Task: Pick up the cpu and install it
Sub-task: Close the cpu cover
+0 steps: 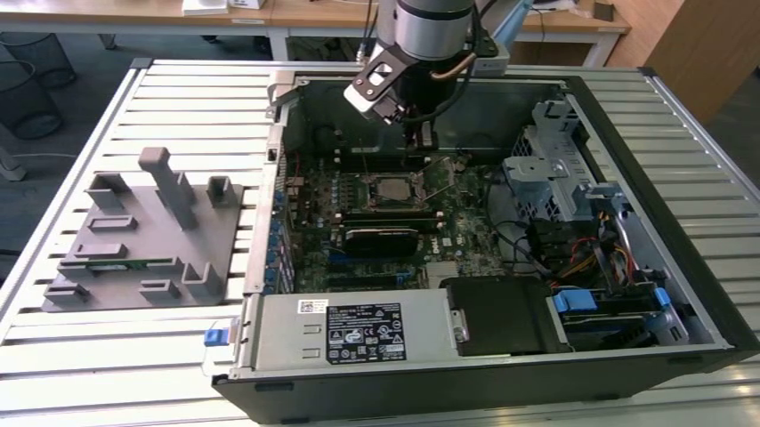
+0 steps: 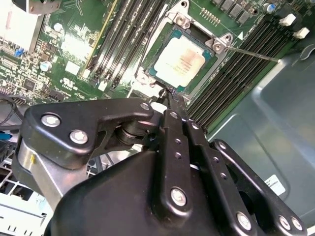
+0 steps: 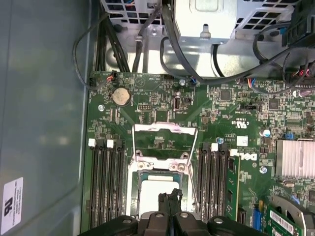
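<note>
Cpu (image 2: pixel 181 61) lies flat in socket (image 2: pixel 219 45), load frame (image 3: pixel 165 129) up. Empty gripper (image 2: pixel 168 94) hangs w/ fingers pinched together, tip just over cpu's edge. Best approach imo: confirm chip sits level, move strictly vertical, no side shove.

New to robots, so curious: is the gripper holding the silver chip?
No, in the second wrist view the cpu lies flat in its socket, beyond the shut gripper.
</note>
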`<state>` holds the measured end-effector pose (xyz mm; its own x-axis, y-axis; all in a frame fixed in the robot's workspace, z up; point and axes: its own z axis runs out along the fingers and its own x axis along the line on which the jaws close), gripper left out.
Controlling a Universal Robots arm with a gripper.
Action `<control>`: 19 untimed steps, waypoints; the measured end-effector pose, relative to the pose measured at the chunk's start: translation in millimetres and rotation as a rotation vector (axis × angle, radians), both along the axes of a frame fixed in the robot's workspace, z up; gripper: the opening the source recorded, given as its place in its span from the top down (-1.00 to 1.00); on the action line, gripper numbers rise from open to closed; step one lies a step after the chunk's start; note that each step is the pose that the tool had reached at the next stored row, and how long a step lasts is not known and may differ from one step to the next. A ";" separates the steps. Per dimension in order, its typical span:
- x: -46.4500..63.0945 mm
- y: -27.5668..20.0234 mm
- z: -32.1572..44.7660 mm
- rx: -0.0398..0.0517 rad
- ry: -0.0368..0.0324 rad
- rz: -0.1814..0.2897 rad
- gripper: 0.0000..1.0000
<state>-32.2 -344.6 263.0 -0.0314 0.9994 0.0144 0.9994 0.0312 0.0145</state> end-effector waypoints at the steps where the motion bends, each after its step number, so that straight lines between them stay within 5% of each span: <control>1: 1.2 0.0 0.0 0.0000 0.0000 0.000 0.79; 19: 19.6 0.0 -0.2 0.0001 0.0000 0.000 0.79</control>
<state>-12.6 -344.6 262.8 -0.0315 0.9994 0.0145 0.9994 0.0312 0.0145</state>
